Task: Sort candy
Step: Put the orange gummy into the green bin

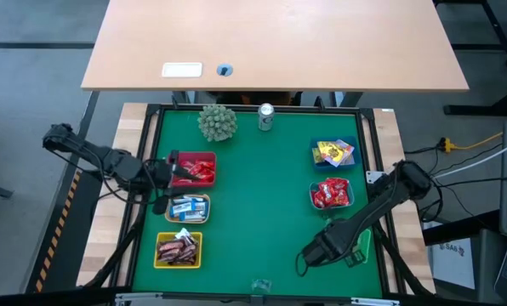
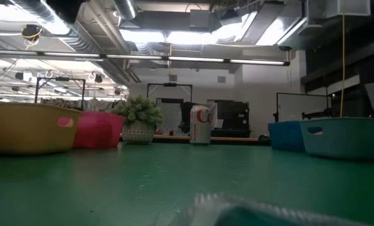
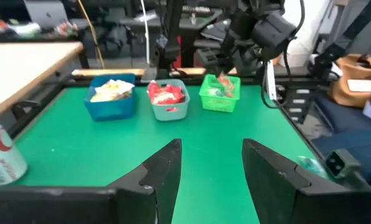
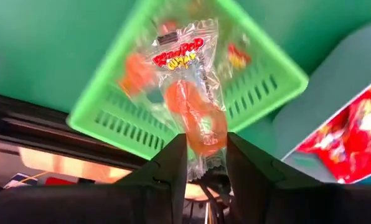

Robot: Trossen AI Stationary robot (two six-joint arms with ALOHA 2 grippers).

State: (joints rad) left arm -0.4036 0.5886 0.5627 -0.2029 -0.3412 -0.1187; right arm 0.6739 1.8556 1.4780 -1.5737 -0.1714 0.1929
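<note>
Right gripper (image 4: 205, 163) over the green basket (image 4: 104, 118) at about four o'clock on the green mat (image 1: 262, 212), hard against the right rim of the table frame. Fingers (image 4: 173, 168) clenched on the tail of a clear wrapper holding an orange ring-shaped sweet (image 4: 195, 115), dangling above the basket's open top. More orange and red candy inside that basket, blurred through the wrapper.

Left gripper (image 3: 210, 168) near nine o'clock, just beside the red basket (image 1: 194, 168) at the left rim, fingers spread apart with nothing between them, facing across the mat toward the far baskets.

Along the left edge, nine to seven o'clock: red basket with red candy, then a tan basket (image 1: 188, 206) with blue-white candy, then a yellow basket (image 1: 179, 249) with brown candy. Baskets close together, almost touching, little room between them and the frame.

Along the right edge, two to three o'clock: blue basket (image 1: 333, 153) with yellow candy, then a pale basket (image 1: 331, 195) with red candy, near each other and just beside the frame.

At twelve o'clock, against the far rim: spiky green ball (image 1: 217, 121) and silver can (image 1: 265, 116), apart from each other.

Centre of the mat bare from far rim to near rim, a wide open lane between both basket rows. One small clear wrapped piece (image 1: 260, 285) at six o'clock, close to the near edge.
</note>
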